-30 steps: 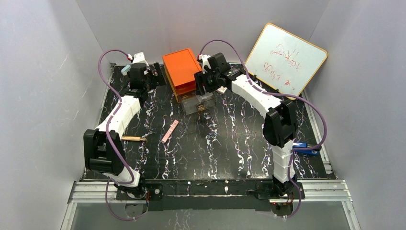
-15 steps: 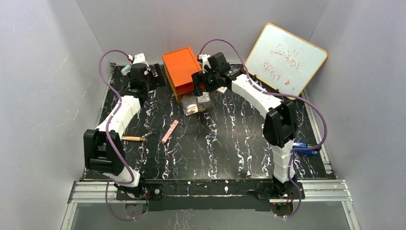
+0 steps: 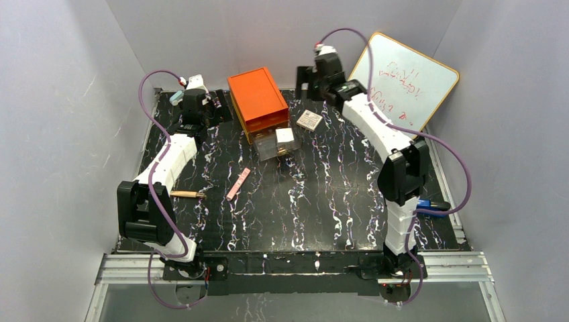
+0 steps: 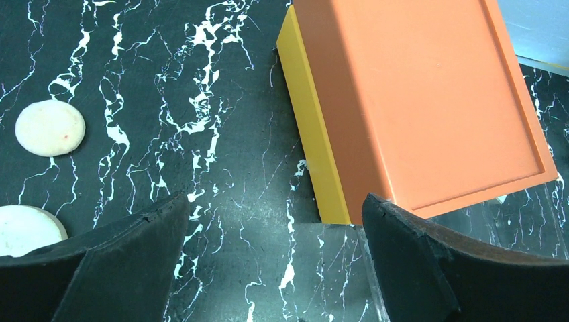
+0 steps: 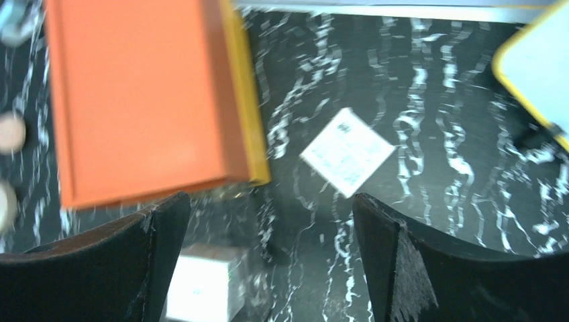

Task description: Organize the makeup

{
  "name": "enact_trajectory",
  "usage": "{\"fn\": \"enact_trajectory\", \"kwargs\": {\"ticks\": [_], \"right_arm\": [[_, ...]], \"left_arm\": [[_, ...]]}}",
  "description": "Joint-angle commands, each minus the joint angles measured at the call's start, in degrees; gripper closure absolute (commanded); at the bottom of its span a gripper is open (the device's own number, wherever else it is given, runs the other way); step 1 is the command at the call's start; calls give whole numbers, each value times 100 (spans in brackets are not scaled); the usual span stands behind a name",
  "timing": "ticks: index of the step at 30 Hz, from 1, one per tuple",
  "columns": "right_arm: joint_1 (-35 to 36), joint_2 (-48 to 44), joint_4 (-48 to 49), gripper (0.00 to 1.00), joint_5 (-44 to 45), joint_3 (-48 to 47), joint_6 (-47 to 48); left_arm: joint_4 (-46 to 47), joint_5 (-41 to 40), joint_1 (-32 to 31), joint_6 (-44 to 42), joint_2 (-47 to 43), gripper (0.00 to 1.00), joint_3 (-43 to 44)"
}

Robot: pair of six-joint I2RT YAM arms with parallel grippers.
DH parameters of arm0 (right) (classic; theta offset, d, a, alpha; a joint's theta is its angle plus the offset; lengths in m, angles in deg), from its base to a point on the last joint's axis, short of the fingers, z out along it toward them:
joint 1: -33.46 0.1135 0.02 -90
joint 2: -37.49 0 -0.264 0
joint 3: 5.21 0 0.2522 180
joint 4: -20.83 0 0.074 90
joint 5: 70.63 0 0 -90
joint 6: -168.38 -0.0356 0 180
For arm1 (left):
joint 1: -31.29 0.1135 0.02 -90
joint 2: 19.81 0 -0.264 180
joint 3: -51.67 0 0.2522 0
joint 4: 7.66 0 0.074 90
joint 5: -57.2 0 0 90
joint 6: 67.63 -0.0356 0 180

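The makeup lies scattered on the black marble table. A slim pink stick (image 3: 238,183) is near the middle and a gold-brown tube (image 3: 188,194) lies by the left arm. Two pale round discs (image 4: 50,127) (image 4: 23,229) show left of my left gripper (image 4: 275,268), which hangs open and empty beside the orange box (image 3: 255,100). A small white box (image 3: 284,135) sits in the clear drawer (image 3: 274,149) pulled out of the orange box. My right gripper (image 3: 306,77) is raised at the back, open and empty. A flat white packet (image 5: 347,152) lies below it.
A whiteboard (image 3: 402,80) with a yellow frame leans at the back right, close behind the right arm. A blue object (image 3: 429,204) lies at the table's right edge by the right arm's elbow. Grey walls close in on three sides.
My right gripper opened over the clear drawer, left the small white box in it, and drew up and back toward the whiteboard. The left arm has not moved.
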State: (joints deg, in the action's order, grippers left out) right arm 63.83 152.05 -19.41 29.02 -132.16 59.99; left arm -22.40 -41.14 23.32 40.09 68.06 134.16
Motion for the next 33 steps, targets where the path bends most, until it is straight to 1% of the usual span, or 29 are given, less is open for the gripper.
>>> {"fn": "enact_trajectory", "kwargs": {"ticks": [1, 5, 7, 11, 14, 19, 23, 28, 30, 33], "right_arm": [[-875, 438, -118, 1, 76, -539, -1451], [-969, 1299, -542, 1, -55, -1357, -1839], [-971, 1670, -581, 1, -264, -1618, -1968], [-953, 2170, -403, 1, -757, -1718, -2172], [-879, 2386, -326, 1, -883, -1669, -2174], [-779, 2476, -222, 1, -764, -1352, -2076], [-778, 2629, -446, 1, -531, -1454, -1933], [-764, 2747, -901, 1, -11, -1637, -1690], [-762, 2717, -969, 1, 195, -1577, -1615], [-760, 2733, -1006, 1, 280, -1565, -1572]], "left_arm": [[-110, -7, 32, -66, -161, 2, -13], [-132, -7, 32, -34, -103, 2, 25], [-111, 15, 32, -8, -69, 1, 39], [-44, 27, 32, 13, 75, 1, 75], [25, 68, 65, 66, 306, 2, 206], [71, 226, 76, 142, 653, 2, 520], [71, 282, 76, 158, 810, 1, 690], [68, 302, 76, 162, 897, 1, 699], [71, 301, 76, 162, 914, 2, 653], [223, 322, 76, 186, 952, 1, 617]]}}
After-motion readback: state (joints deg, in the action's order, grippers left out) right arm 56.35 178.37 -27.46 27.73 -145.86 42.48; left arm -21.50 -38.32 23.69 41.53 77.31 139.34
